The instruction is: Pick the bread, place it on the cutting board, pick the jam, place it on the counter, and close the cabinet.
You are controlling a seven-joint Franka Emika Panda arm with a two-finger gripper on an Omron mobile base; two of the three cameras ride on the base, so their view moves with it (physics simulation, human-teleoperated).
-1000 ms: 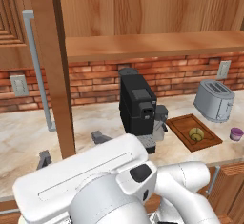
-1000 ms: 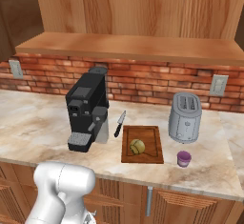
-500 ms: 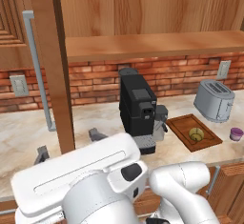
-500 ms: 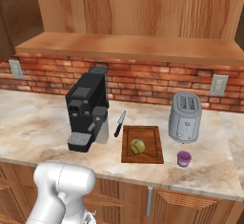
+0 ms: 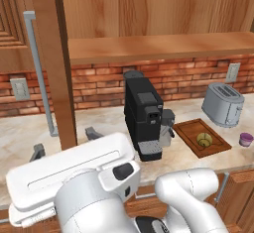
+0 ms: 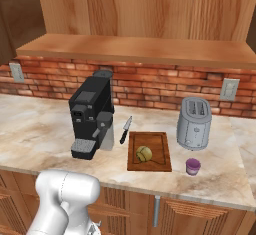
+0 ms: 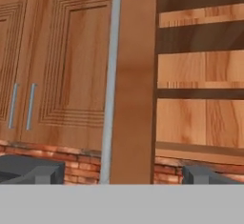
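Judging from how things lie, two of the three jobs look done and only the door is left. The small round yellowish-brown bread (image 6: 144,153) sits on the flat dark brown wooden cutting board (image 6: 161,144), near the middle of it, with a black-handled knife (image 6: 124,129) lying just off the board at about ten o'clock. The squat purple jam jar (image 6: 193,166) stands on the long beige marble-patterned counter (image 6: 35,124), apart from the board at roughly four o'clock from the bread and in front of the silver toaster (image 6: 195,123). A black coffee machine (image 6: 91,115) stands at nine o'clock from the board.

The reddish-brown wooden wall cabinet (image 7: 205,75) is open: its raised-panel door (image 7: 135,99) stands edge-on with the bare shelves showing beside it at three o'clock in the hand view, and its long silver bar handle (image 7: 110,85) runs down just beside that edge. In the left base view the same door edge hangs above the counter at about ten o'clock from the coffee machine.

The gripper (image 7: 121,173) has its fingers spread wide apart and holds nothing, facing the door edge. What remains, I judge, is pushing that door shut.
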